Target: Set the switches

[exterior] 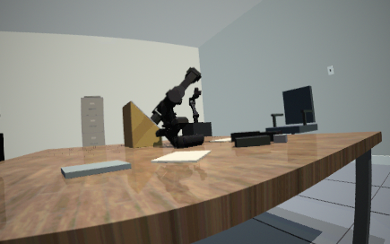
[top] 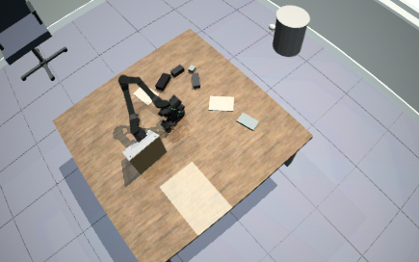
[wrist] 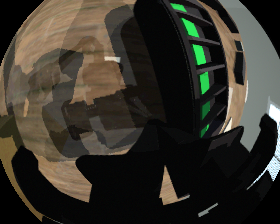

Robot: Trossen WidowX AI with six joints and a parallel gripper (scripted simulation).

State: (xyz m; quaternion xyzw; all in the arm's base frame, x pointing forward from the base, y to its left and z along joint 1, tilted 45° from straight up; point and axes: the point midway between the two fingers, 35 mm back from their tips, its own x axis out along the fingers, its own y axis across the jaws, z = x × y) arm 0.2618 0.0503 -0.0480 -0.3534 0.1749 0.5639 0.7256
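the dark grey controller unit (top: 181, 114) (exterior: 190, 141) (wrist: 163, 65) is on the table (top: 266, 144) (exterior: 203, 188) (wrist: 66, 180), right at the end effector (top: 169, 123) (exterior: 173, 138) (wrist: 152, 123), with the arm (top: 128, 98) (exterior: 176, 94) reaching over from above. in the wrist view a row of green switch ends (wrist: 201, 55) shows along the unit, but the numbers and the label are not readable, and i cannot tell which settings match. the end effector is narrow, its fingers closed together, with nothing seen held between them. whether it touches the unit i cannot tell, nor can i say for sure that the unit sits flat.

near the arm's foot stands a wedge-shaped box (top: 147, 155) (exterior: 140, 130). a large pale sheet (top: 196, 197) lies toward one edge of the table. a smaller cream pad (top: 222, 103) (exterior: 182, 156) lies near a grey-green slab (top: 248, 121) (exterior: 96, 169), the two apart. a pale paper (top: 142, 94) lies partly beneath the arm. close by are a black block (top: 163, 82), other dark blocks (top: 177, 70) and a small grey cube (top: 192, 68) (exterior: 280, 138). an office chair (top: 20, 36) (exterior: 298, 108) and a bin (top: 289, 39) stand on the floor.
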